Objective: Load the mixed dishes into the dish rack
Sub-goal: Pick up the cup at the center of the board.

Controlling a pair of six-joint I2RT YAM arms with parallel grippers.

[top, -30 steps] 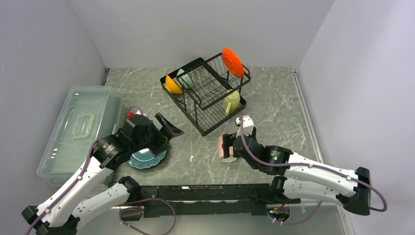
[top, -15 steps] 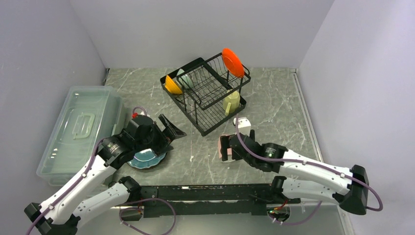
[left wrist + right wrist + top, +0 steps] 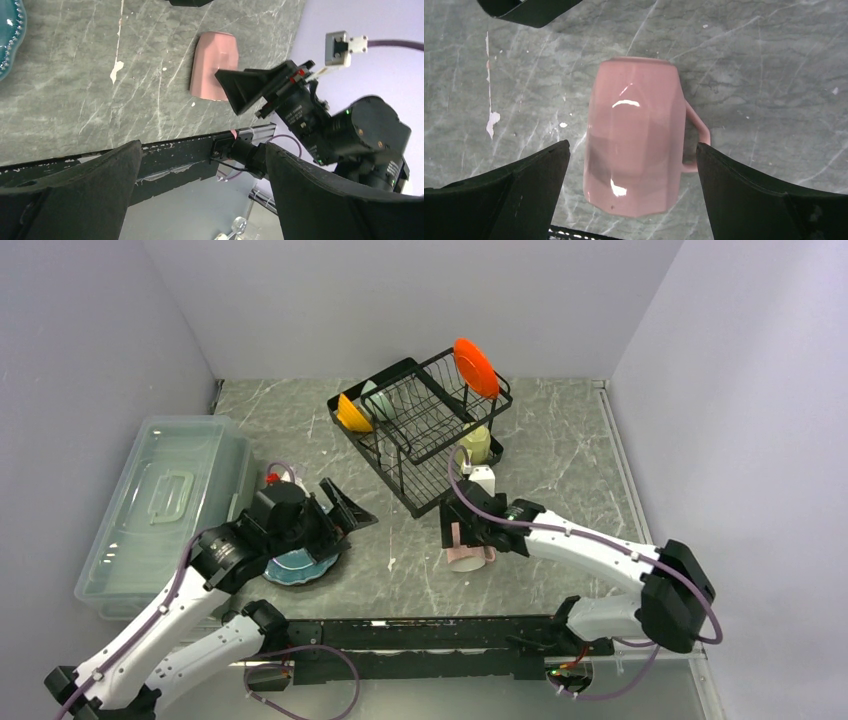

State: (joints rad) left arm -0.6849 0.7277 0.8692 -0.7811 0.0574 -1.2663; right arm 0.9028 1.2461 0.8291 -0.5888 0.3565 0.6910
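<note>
Both arms are stretching forward from their bases, wrists angling downward, while the left gripper (image 3: 347, 520) and the right gripper (image 3: 466, 537) are each hanging with jaws spread wide apart.

- Teal plates (image 3: 300, 566), left of the dish rack (image 3: 425, 455), lie mostly hidden under the left arm (image 3: 240, 545).
- Pale green item (image 3: 372, 396) in the dish rack, possibly a bowl, is largely hidden.

Pink mug (image 3: 635, 145) sideways near dish rack (image 3: 418, 425)
</note>
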